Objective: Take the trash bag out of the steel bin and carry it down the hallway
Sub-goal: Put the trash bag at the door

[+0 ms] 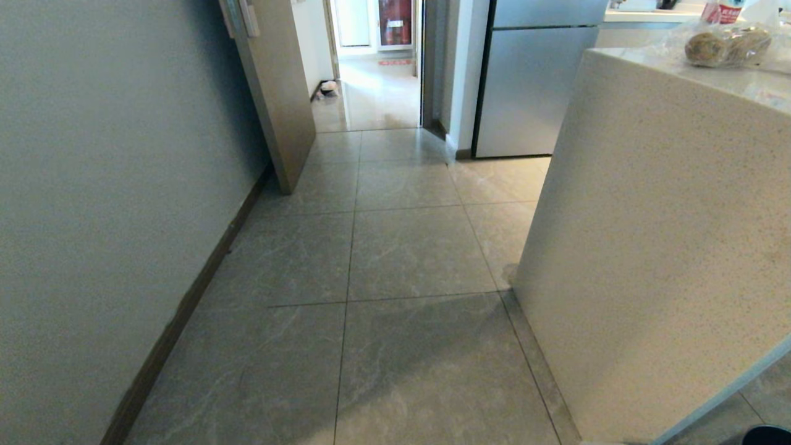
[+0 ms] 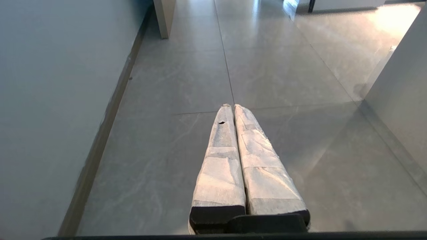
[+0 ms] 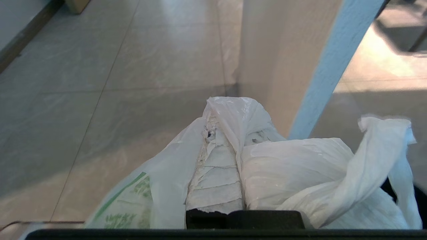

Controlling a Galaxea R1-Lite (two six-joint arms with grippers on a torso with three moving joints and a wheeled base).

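white plastic of the trash bag (image 3: 293, 166) fills the near part of the right wrist view, draped over the right end effector (image 3: 218, 130), whose taped fingers (image 3: 217, 180) are pressed together and pinching the bag film; green printed band and characters show on the bag's lower side, a loose handle loop sticks up at the far edge. bag hangs off the end effector above the grey tiled floor (image 3: 100, 100), just beside the corner of the speckled bench (image 3: 277, 60)

left end effector (image 2: 232, 106) is pressed together with nothing between its taped fingers (image 2: 220, 160), hovering level over the hallway (image 2: 186, 83) tiles, wall (image 2: 50, 100) with dark skirting on one side

head view: neither arm visible. hallway runs ahead past an open tan door (image 1: 272, 93) to a bright doorway; steel fridge (image 1: 531, 86) beyond the bench, a clear bag of round food items (image 1: 726, 43) on the bench top. dark rounded edge at the bottom right corner, cannot tell what it is
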